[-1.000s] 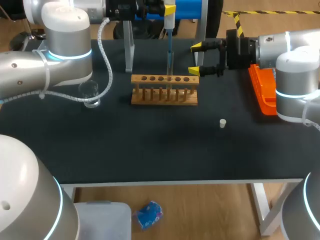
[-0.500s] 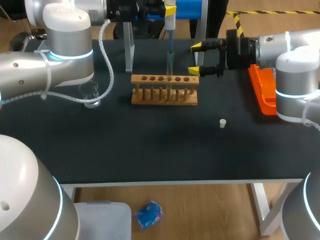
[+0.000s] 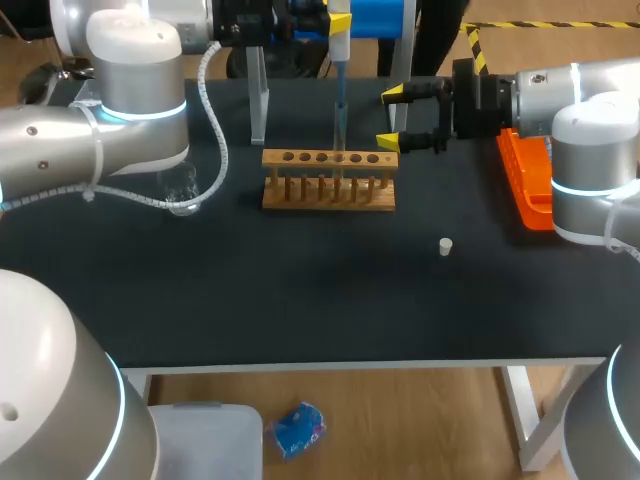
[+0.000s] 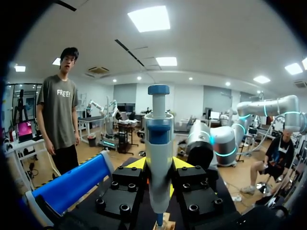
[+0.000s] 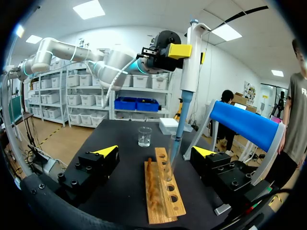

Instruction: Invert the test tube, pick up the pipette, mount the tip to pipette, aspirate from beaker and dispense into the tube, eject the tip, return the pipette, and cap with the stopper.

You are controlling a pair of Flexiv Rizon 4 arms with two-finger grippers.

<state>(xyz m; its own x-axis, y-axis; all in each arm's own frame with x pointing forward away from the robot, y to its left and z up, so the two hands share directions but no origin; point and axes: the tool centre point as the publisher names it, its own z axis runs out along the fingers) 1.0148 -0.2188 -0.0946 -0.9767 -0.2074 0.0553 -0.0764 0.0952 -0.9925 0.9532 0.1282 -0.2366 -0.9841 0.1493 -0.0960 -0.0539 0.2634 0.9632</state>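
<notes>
My left gripper (image 3: 340, 18) is shut on the white and blue pipette (image 3: 340, 45), holding it upright above the wooden rack (image 3: 329, 180). The pipette's tip reaches down into a clear test tube (image 3: 338, 150) standing in the rack. In the left wrist view the pipette (image 4: 159, 158) sits clamped between the yellow fingers. My right gripper (image 3: 395, 118) hovers open just right of the rack's end; in its wrist view the rack (image 5: 163, 196) and tube (image 5: 171, 160) lie ahead of the open gripper (image 5: 156, 151). The beaker (image 3: 180, 187) stands left of the rack. A small white stopper (image 3: 446, 246) lies on the table.
An orange tip box (image 3: 525, 180) sits at the table's right edge under my right arm. A grey metal leg rises behind the rack's left end, with a blue holder (image 3: 375, 15) at the table's back.
</notes>
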